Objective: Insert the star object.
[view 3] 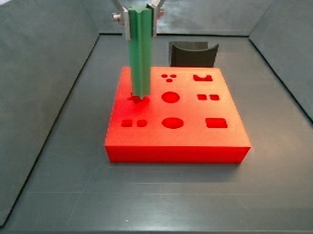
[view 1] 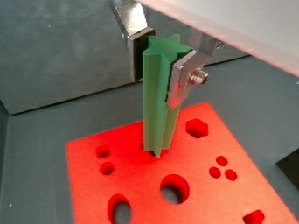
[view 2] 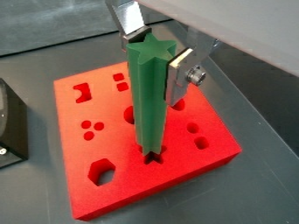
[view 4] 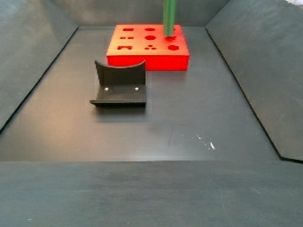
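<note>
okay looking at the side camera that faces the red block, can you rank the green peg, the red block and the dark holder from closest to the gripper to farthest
1. Green peg: clamped upright between the fingers of the gripper, at the top of the view.
2. Red block: directly under the peg, whose tip is almost at a hole near the block's edge.
3. Dark holder: on the floor behind the block, off to the side.

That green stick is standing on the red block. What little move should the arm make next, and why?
Probably a small sideways shift to bring the tip over the hole, before pushing down. The gripper holds the green peg upright near its top, and the peg's lower tip sits almost at a star-shaped hole in the red block, so it looks not quite lined up and not sunk in.
</note>
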You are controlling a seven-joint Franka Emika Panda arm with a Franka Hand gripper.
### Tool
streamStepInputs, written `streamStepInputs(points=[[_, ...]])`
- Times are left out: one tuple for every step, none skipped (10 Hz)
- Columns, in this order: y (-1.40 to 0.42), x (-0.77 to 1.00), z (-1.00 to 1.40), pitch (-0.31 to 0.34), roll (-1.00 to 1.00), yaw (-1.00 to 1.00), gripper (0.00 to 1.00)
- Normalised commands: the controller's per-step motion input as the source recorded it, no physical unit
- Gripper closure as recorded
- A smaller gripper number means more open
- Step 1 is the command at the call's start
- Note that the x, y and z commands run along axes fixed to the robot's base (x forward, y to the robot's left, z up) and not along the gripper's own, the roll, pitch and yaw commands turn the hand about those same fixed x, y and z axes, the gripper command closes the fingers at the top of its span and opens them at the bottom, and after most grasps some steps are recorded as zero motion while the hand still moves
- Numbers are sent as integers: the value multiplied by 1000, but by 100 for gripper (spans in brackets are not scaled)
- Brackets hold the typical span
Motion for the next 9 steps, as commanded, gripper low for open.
streamStepInputs(points=[[-60, -243, -6, -43, 0, 0, 100], [-17, -180, -11, -14, 0, 0, 100], [0, 0, -63, 0, 30, 0, 100], [0, 69, -40, 0, 6, 0, 100], [0, 129, -51, 0, 30, 0, 100], [0, 97, -83, 0, 43, -51, 100], [0, 31, -103, 0, 37, -100, 100], [0, 46, -86, 0, 51, -151, 100], [0, 74, -66, 0, 56, -171, 100]])
